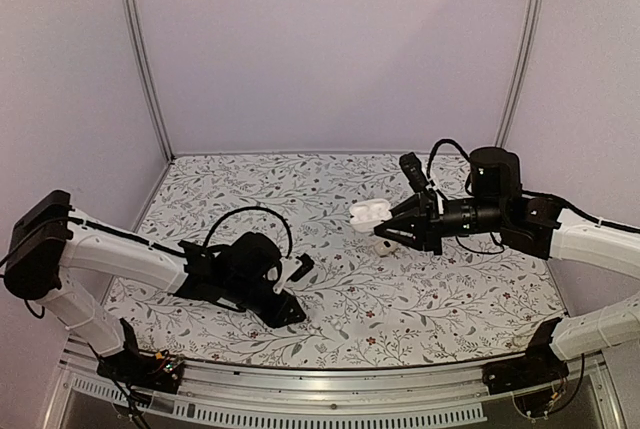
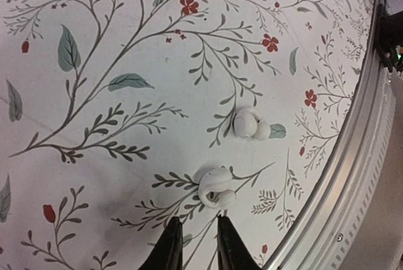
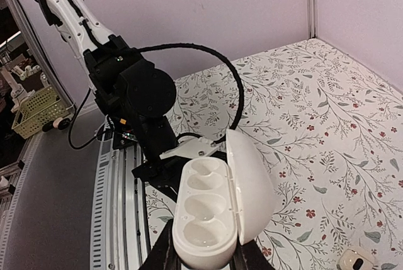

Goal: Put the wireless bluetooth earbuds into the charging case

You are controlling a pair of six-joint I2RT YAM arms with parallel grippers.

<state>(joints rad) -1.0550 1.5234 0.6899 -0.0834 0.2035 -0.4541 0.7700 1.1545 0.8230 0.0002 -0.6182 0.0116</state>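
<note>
Two white earbuds lie on the flowered table in the left wrist view, one (image 2: 216, 187) just beyond my fingertips, the other (image 2: 250, 124) a little farther. My left gripper (image 2: 198, 241) is open and empty, low over the table, its tips just short of the nearer earbud. In the top view both earbuds show faintly just beyond the left gripper's tips. My right gripper (image 1: 388, 226) is shut on the white charging case (image 1: 368, 213) and holds it in the air. The case (image 3: 208, 207) has its lid open, and its sockets are empty between the right gripper's (image 3: 204, 256) jaws.
A small white object with a dark spot (image 3: 356, 260) lies on the table under the right gripper, and also shows in the top view (image 1: 385, 246). The metal rail (image 2: 352, 175) of the table's near edge runs close to the earbuds. Walls enclose the table.
</note>
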